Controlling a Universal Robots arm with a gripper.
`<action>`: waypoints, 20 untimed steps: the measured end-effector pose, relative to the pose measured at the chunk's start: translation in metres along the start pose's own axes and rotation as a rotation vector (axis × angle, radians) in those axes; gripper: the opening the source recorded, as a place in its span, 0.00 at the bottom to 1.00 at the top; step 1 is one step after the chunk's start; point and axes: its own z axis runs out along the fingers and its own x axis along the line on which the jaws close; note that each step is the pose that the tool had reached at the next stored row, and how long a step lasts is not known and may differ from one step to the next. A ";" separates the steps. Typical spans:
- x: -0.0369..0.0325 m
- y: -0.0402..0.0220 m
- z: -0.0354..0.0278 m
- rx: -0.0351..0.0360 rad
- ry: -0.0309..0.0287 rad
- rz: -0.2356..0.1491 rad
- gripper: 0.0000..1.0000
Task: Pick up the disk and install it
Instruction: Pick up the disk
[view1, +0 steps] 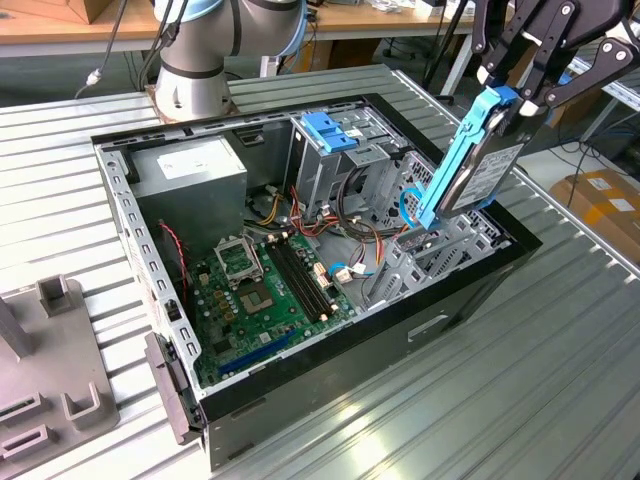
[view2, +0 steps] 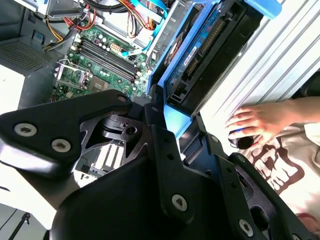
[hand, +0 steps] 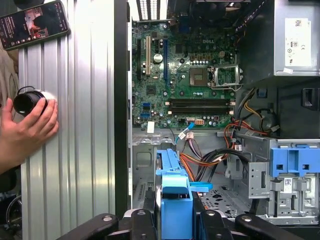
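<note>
The disk (view1: 478, 172), a dark drive with a white label in bright blue rails, hangs tilted above the exterior view's right end of the open computer case (view1: 420, 330). Its lower end reaches down to the metal drive cage (view1: 440, 245) there. My gripper (view1: 512, 100) is shut on the disk's upper blue end. In the second wrist view the disk (view2: 200, 45) runs away from the black fingers, edge on. The first wrist view looks down along its blue rail (hand: 175, 192) into the case.
Inside the case lie a green motherboard (view1: 265, 285), a grey power supply (view1: 190, 170), a blue bracket (view1: 335, 130) and loose cables (hand: 210, 160). A person's hand (hand: 25, 127) rests on the slatted table by a black cylinder (hand: 29, 102) and a phone (hand: 35, 22). A grey fixture (view1: 50, 370) stands at the exterior view's left.
</note>
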 end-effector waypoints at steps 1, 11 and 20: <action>0.0000 0.0000 0.0000 0.0000 0.0000 0.000 0.36; 0.0000 0.0000 0.0043 0.0009 -0.0001 0.000 0.36; -0.0002 -0.0002 0.0181 0.0030 0.0001 0.006 0.36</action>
